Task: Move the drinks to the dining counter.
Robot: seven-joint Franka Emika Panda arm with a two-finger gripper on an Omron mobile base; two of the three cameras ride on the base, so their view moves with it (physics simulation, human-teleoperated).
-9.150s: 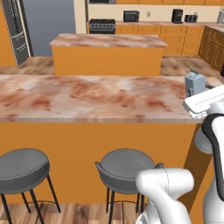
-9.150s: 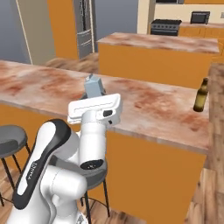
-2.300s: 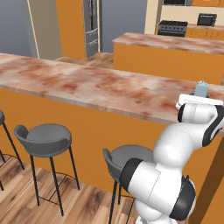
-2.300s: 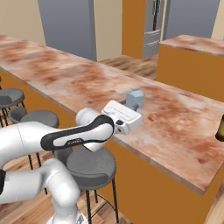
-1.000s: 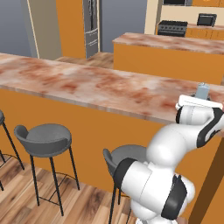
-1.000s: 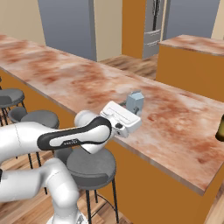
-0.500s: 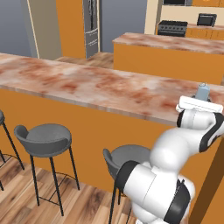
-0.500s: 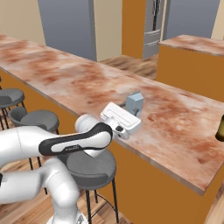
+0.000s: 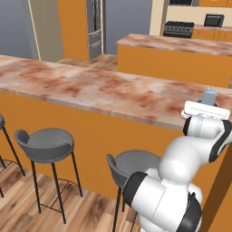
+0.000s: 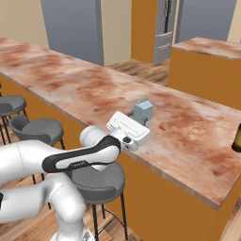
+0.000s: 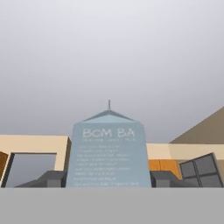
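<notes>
The pale blue-grey carton (image 10: 142,111) stands upright between my fingers at the near edge of the dining counter (image 10: 70,80). My gripper (image 10: 141,118) is shut on the carton, one dark fingertip (image 11: 49,178) pressed to each side. In the hand view the carton (image 11: 108,153) is seen face-on with pale lettering. From the left base view, the carton (image 9: 209,95) peeks over my white hand, and my gripper (image 9: 208,101) sits over the dining counter (image 9: 90,90). I cannot tell whether the carton's base touches the top. A dark bottle (image 10: 236,140) stands on the counter's far right.
Grey bar stools (image 9: 44,138) (image 9: 133,161) stand under the counter's near side, right beside my arm's base. A shorter island (image 9: 181,45) lies beyond the counter. A steel fridge (image 9: 94,27) and a stove (image 9: 179,28) stand at the back.
Since the oldest frames the base has driven and turned, so both base views shifted along the counter. Over the last second the hand and the carton have barely moved.
</notes>
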